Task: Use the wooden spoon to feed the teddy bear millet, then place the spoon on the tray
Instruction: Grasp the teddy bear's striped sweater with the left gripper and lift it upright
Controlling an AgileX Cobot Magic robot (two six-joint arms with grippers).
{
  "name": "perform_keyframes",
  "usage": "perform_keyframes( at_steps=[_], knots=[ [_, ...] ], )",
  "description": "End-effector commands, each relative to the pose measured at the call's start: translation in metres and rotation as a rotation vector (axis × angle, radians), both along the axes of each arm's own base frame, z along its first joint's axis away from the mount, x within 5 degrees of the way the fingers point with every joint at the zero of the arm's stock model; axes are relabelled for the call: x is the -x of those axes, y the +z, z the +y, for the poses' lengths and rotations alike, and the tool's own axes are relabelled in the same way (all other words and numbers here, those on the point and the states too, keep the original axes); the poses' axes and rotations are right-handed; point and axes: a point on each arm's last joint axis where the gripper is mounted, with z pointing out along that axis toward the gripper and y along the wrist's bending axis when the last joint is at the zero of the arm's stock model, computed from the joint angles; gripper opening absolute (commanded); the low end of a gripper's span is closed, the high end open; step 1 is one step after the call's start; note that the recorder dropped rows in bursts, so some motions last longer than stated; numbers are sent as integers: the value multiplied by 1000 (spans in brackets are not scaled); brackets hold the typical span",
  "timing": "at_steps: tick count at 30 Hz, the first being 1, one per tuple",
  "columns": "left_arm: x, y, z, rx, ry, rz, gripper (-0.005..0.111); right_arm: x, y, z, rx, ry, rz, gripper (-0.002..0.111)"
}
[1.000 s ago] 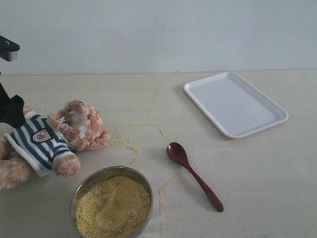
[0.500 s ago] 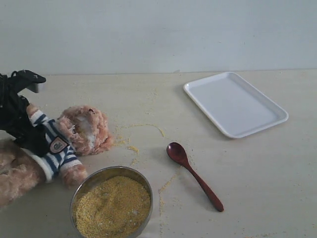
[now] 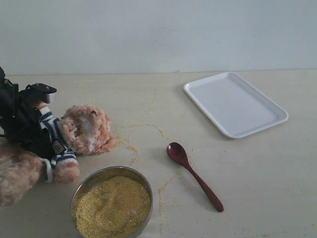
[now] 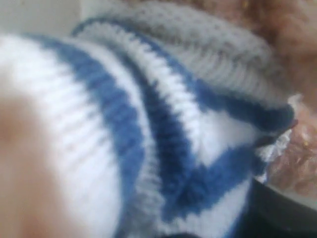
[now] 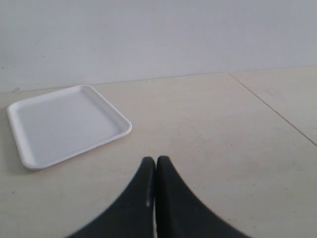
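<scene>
The teddy bear [image 3: 89, 130] lies at the table's left, its head turned toward the steel bowl. My left gripper [image 3: 40, 138] is down on its torso, closed into the navy-and-white striped shirt [image 4: 163, 124], which is bunched and fills the left wrist view. Golden millet [image 3: 113, 206] fills the bowl. The dark wooden spoon [image 3: 193, 176] lies flat on the table, right of the bowl, untouched. The white tray [image 3: 235, 104] sits at the back right and is bare. My right gripper [image 5: 156, 161] is shut and holds nothing, above the table near the tray [image 5: 64, 124]; it is out of the exterior view.
The round steel bowl [image 3: 99, 173] stands at the front edge, just in front of the bear's arm. Loose millet [image 3: 131, 148] is scattered between the bear, the bowl and the spoon.
My left gripper came down onto the bear's torso and closed into the shirt. The bear turned and shifted slightly right, its shirt bunching. Spoon, bowl and tray stayed put.
</scene>
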Motion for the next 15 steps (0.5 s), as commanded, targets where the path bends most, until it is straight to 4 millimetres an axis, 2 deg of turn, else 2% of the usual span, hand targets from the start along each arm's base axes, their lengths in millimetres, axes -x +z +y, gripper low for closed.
perform_keyframes(
  at_steps=[1, 6, 9, 11, 13, 15],
  knots=[
    [-2, 1, 5, -59, 35, -14, 6, 0, 2, 0, 6, 2, -18, 0],
    [4, 24, 9, -105, 198, -6, 5, 0, 2, 0, 6, 2, -18, 0],
    [9, 58, 10, -87, 298, -89, 5, 0, 2, 0, 6, 2, -18, 0],
    [17, 90, 8, -40, 378, -163, 5, 0, 2, 0, 6, 2, -18, 0],
    [28, 121, 5, 36, 443, -214, 5, 0, 2, 0, 6, 2, -18, 0],
    [43, 141, 0, 125, 481, -217, 5, 0, 2, 0, 6, 2, -18, 0]
  ],
)
